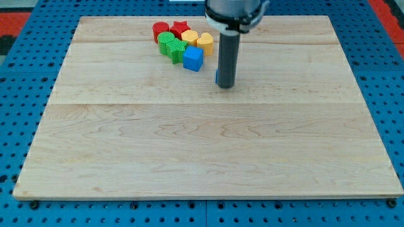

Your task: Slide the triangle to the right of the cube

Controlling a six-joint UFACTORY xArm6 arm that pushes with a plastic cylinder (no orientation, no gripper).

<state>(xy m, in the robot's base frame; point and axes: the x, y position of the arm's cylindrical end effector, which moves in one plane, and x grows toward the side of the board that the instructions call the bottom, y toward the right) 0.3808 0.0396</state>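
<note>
A blue cube [193, 58] sits at the lower right of a tight cluster of blocks near the view's top. A thin sliver of another blue block [216, 77] shows at the left edge of my rod; its shape is hidden behind the rod. My tip [226, 86] rests on the board to the right of and slightly below the cube, touching or right next to that blue sliver.
The cluster holds a red cylinder-like block [160, 29], a red star [180, 28], a yellow block [189, 37], a yellow hexagon [204, 43], a green block [166, 41] and a green star [176, 51]. The wooden board [202, 151] lies on a blue pegboard.
</note>
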